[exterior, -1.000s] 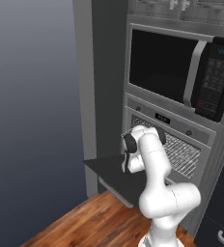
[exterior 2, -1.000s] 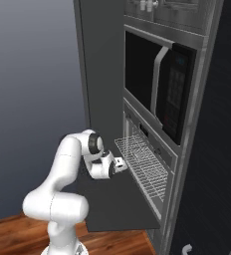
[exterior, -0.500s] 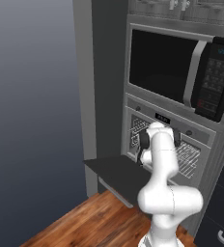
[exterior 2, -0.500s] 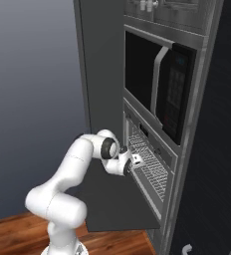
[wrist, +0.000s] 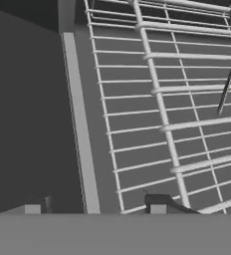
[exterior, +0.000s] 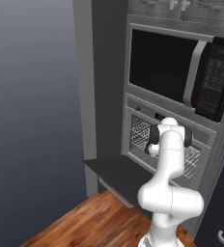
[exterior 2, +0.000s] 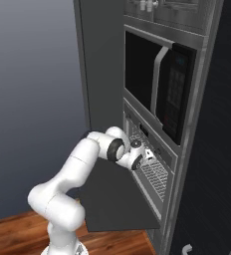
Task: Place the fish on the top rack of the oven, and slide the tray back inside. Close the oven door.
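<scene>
Gripper (exterior 2: 148,155) at the oven (exterior: 181,144) top rack (wrist: 177,99), grip state unclear; fish partly seen; next, back away from rack, shut oven door (exterior: 119,173).

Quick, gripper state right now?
Gripper: jaws apart at the rack's front edge; whether it grips cannot be told.

I can read nothing here. The microwave's keypad (exterior: 212,86), at the right of the left base view, carries a small lit display and rows of buttons, all too blurred to make out. The oven's display strip (exterior: 161,116) below it is likewise illegible.
</scene>
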Robot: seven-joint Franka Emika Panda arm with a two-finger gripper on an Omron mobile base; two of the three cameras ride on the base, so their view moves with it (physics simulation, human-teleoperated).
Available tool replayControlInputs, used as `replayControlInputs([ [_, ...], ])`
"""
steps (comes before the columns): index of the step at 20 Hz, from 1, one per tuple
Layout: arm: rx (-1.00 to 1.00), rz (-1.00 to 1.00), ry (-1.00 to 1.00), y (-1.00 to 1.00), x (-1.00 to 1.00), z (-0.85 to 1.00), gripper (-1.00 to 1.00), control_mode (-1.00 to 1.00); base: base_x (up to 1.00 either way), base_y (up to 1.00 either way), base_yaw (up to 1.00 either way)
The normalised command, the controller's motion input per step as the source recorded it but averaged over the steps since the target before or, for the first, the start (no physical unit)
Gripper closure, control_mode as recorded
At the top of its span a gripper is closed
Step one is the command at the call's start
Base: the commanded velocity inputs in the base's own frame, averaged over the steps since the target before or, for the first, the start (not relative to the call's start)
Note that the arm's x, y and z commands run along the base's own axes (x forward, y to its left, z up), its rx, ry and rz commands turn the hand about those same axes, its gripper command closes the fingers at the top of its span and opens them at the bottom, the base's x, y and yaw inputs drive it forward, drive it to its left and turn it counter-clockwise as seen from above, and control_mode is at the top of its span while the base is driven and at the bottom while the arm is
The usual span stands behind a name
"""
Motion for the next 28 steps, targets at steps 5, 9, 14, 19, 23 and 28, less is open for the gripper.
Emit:
replayControlInputs([
  [5, -0.05, 0.06, 0.00, 0.69, -0.84, -0.21, -1.00, -1.00, 0.00, 0.00, 0.00],
  [9, -0.04, 0.01, -0.13, 0.91, -0.69, 0.43, -1.00, -1.00, 0.00, 0.00, 0.00],
  [14, 0.00, 0.00, -0.35, 0.72, -0.49, 1.00, -1.00, -1.00, 0.00, 0.00, 0.00],
  [19, 0.00, 0.00, -0.33, 0.91, -0.48, 0.88, -1.00, -1.00, 0.00, 0.00, 0.00],
  [23, 0.00, 0.00, -0.24, 0.95, -0.37, 0.92, -1.00, -1.00, 0.00, 0.00, 0.00],
  [28, 0.00, 0.00, -0.18, 0.83, -0.09, 1.00, -1.00, -1.00, 0.00, 0.00, 0.00],
])
